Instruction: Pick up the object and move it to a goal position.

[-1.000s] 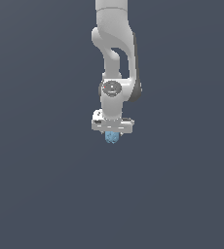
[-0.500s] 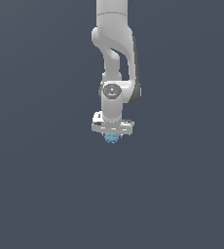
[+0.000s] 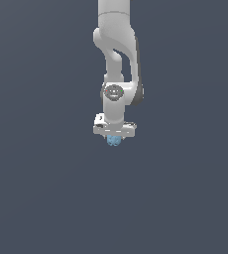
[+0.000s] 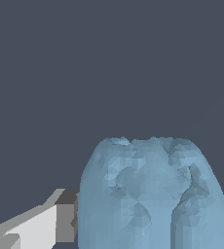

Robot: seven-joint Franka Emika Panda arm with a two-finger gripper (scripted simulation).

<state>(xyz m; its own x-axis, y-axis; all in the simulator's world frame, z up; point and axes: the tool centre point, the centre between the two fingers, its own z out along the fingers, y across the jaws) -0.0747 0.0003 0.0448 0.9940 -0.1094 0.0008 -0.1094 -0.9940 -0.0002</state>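
A white robot arm [image 3: 115, 59] is shown hanging from twelve o'clock against plain grey. Its end effector [image 3: 114, 139] is clamped on the light-blue lump [image 3: 114, 141], held beneath it. The carrying step seems underway; steady transport toward an unseen goal is needed.

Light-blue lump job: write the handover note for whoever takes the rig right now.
Gripper: pointing down, shut on the light-blue lump, which shows just below the white hand in the exterior view. In the wrist view the lump fills the space between the fingers.
Done: the lump is grasped.
Left: carry it to the goal and hold it there. No goal marker is visible in either view, so its place cannot be told from these pictures.
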